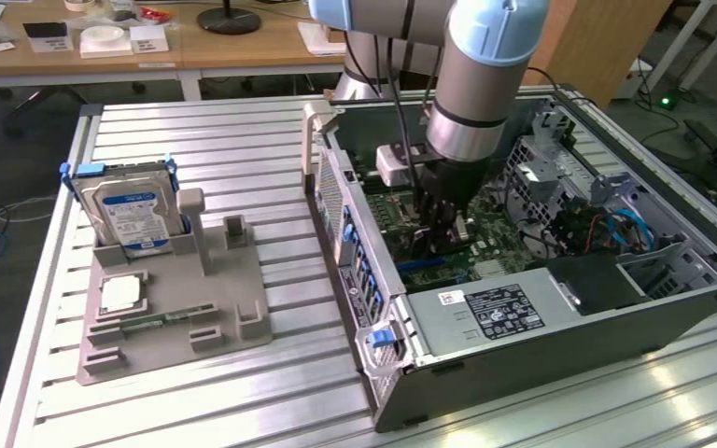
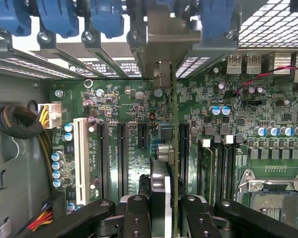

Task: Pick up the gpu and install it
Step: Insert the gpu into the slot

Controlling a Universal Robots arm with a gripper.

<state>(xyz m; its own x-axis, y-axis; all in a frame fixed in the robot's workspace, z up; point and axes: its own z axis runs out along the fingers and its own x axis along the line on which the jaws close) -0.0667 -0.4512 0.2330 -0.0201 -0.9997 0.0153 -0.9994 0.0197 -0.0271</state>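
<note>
My gripper (image 1: pixel 441 219) reaches down inside the open computer case (image 1: pixel 372 308), over the green motherboard (image 1: pixel 502 233). In the wrist view the gripper (image 2: pixel 164 210) is shut on the gpu (image 2: pixel 175 124), which I see edge-on as a thin green board with a dark cooler on one face. The black fingers (image 2: pixel 135 215) clamp it from both sides. Its silver end bracket (image 2: pixel 164 34) sits against the case's rear slot openings, beneath the blue latches (image 2: pixel 107 17). The card stands in line with the black expansion slots (image 2: pixel 122 153). Whether its lower edge is seated in a slot is hidden.
On the exterior view's left, a grey fixture (image 1: pixel 228 313) holds a hard drive with a blue-white label (image 1: pixel 132 213) and a small memory stick (image 1: pixel 149 323). The power supply (image 1: pixel 493 313) and drive cage (image 1: pixel 657 266) crowd the case. A yellow-black cable bundle (image 2: pixel 25 124) lies beside the motherboard (image 2: pixel 228 148).
</note>
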